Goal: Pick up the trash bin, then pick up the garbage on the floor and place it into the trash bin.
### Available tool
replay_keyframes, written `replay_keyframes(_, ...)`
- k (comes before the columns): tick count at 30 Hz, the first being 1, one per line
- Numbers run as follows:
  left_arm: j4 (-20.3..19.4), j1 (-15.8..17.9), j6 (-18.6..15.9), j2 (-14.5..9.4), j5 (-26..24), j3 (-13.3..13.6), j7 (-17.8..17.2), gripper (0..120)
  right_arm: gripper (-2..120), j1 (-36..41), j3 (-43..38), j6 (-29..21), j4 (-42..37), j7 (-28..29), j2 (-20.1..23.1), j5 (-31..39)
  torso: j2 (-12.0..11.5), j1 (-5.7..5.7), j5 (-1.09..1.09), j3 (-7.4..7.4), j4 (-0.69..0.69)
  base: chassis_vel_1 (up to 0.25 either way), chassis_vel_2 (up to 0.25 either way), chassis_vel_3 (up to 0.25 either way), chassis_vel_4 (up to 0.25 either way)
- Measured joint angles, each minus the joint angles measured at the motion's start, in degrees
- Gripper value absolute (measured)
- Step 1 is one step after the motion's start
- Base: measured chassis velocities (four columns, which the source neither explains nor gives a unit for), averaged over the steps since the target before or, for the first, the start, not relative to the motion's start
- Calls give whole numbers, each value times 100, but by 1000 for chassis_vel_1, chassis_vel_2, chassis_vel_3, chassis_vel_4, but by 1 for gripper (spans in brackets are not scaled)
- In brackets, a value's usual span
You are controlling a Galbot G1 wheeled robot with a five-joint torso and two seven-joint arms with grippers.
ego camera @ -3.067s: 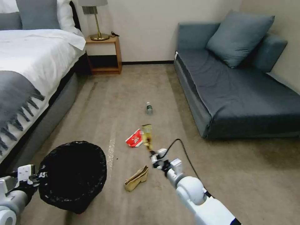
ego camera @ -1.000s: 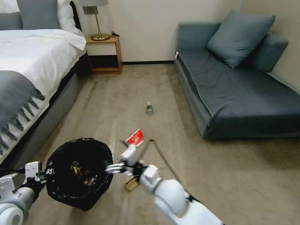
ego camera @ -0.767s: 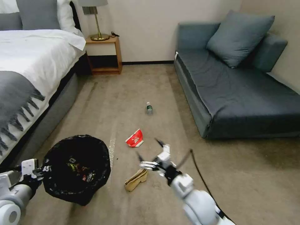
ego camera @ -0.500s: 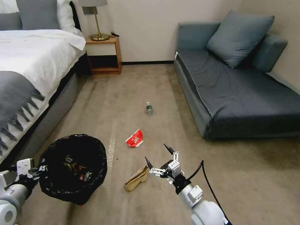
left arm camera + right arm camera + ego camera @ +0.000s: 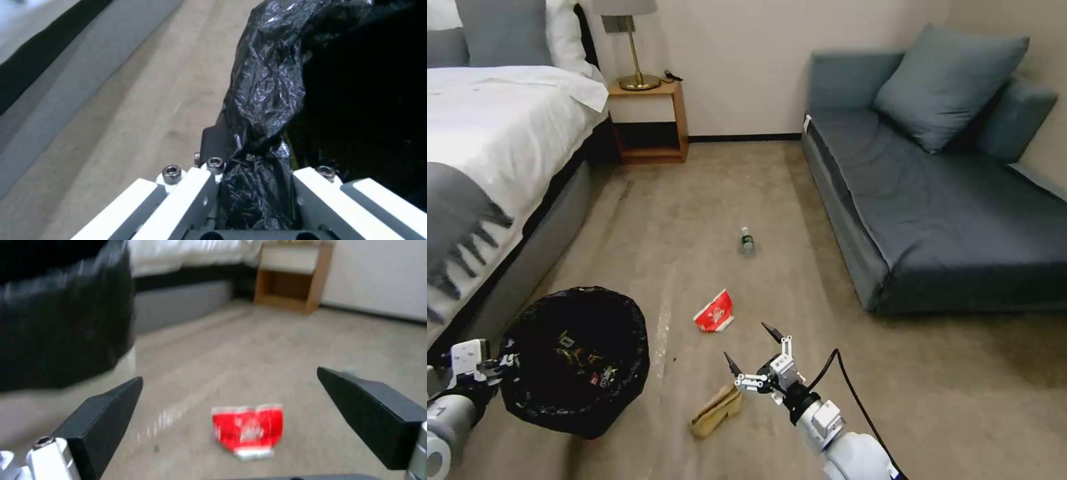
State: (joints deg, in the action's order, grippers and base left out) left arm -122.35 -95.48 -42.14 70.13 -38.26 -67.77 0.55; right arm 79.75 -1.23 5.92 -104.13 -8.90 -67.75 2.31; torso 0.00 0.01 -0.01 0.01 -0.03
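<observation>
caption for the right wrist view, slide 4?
Right gripper open above the carpet, aimed at the red-and-white wrapper; black-lined trash bin alongside.

A bed (image 5: pixel 487 140), lamp-topped nightstand (image 5: pixel 650 120) and grey sofa (image 5: pixel 934 193) line the walls.

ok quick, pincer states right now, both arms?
Left pincer: shut on the trash bin, clamping its bag-lined rim.
Right pincer: open, holding nothing, aimed at the red-and-white wrapper on the floor.

My left pincer (image 5: pixel 500 367) holds the trash bin (image 5: pixel 575 360) left of the paper bag (image 5: pixel 717 410); the wrapper (image 5: pixel 714 312) lies ahead, the bottle (image 5: pixel 747 241) beyond.
</observation>
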Motion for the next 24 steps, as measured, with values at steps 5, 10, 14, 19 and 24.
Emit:
replay_keyframes(5, 8, -89, 0, 0, -4, -10, 1, 3, 100, -499, 344, -608, 451, -468, 326, 98, 0, 0, 2, -1, 4, -14, 24, -1, -3)
replay_keyframes(10, 36, -166, -1, 13, -5, -25, 6, 3, 100, -1324, 731, -809, 1137, -1153, 476, -264, 0, 0, 1, -2, 4, 44, -24, -46, 44)
replay_keyframes(14, 41, -205, 0, 55, -5, -60, 12, 3, 100, -1943, 1070, -808, 1662, -1782, 486, -648, 0, 0, 1, -1, 4, 0, 0, 0, 0)
replay_keyframes(19, 41, -261, 0, 99, 1, -149, 20, 3, 100, -2613, 1463, -265, 2572, -2225, 239, -1490, 0, 0, 1, -1, 4, 0, 0, 0, 0)
replay_keyframes(24, 44, -307, 0, 110, 2, -228, 21, 3, 100, -2958, 1677, 91, 3069, -2453, 66, -1833, 0, -1, 1, -1, 4, 0, 0, 0, 0)
